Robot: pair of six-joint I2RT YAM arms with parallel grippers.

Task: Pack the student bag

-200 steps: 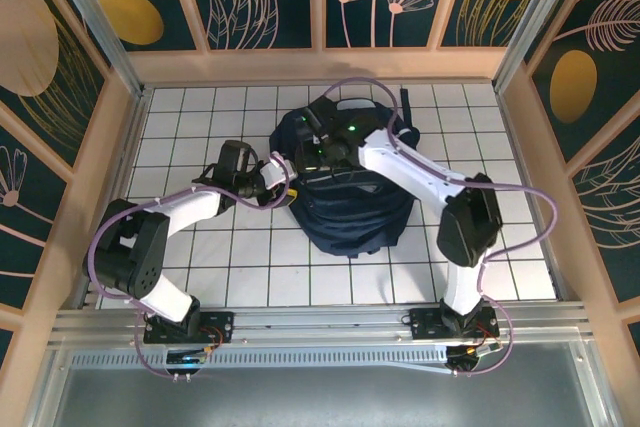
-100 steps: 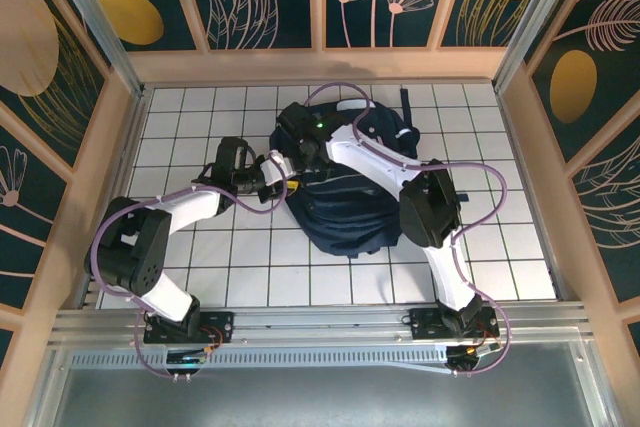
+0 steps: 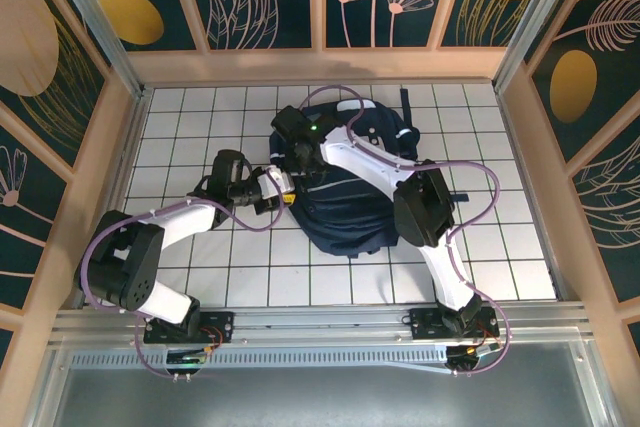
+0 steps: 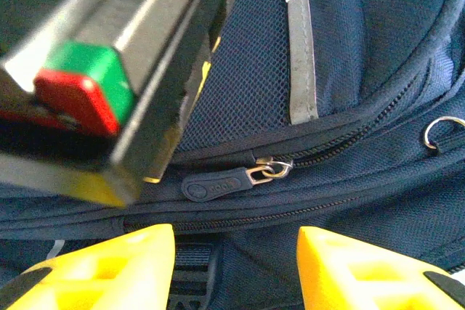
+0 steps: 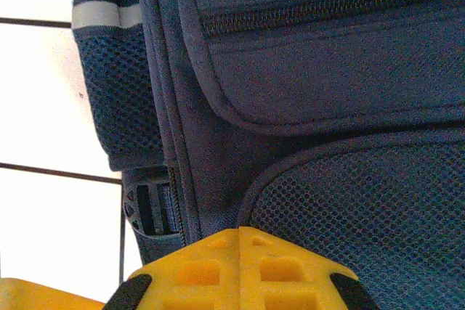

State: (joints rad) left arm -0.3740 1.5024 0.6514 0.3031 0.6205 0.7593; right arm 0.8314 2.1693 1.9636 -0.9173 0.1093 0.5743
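Two grippers sat at the left flank of the student bag [image 3: 352, 197], mid-table: left gripper [image 3: 283, 191] and right gripper [image 3: 297, 154].

Left wrist: jaws parted, empty, just short of the zipper pull [image 4: 218, 183]; best to centre it before pinching.

Right wrist: fingers [image 5: 290, 250] pressed together against the bag's mesh, apparently gripping nothing.

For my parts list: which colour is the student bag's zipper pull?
Dark navy, on a silver clip; the zipper pull shows best in the left wrist view.
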